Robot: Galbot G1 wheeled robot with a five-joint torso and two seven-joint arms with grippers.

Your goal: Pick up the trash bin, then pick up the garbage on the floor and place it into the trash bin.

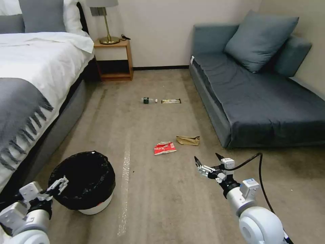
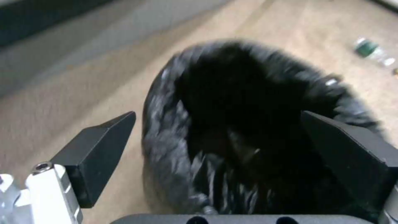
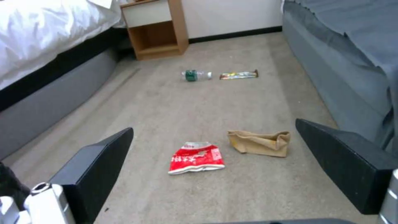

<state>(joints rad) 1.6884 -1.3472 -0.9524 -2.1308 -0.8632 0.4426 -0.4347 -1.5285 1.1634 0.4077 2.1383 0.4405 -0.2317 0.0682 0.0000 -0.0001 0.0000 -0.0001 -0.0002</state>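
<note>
Four litter items on carpet between bed and sofa: red-and-white snack packet (image 1: 165, 148) beside brown paper bag (image 1: 188, 140), bottle (image 1: 149, 100) beside wrapper (image 1: 171, 101) farther off. Trash bin (image 1: 83, 181) standing by bed, left gripper (image 1: 56, 185) at its rim, jaws spread wide, gripping nothing. Right gripper (image 1: 206, 161) hovering near packet, jaws wide apart, empty.

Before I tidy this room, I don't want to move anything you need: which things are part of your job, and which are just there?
Job: bin, red packet, paper bag, bottle, wrapper.

Just there: bed, sofa, cushion, nightstand, lamp.
</note>
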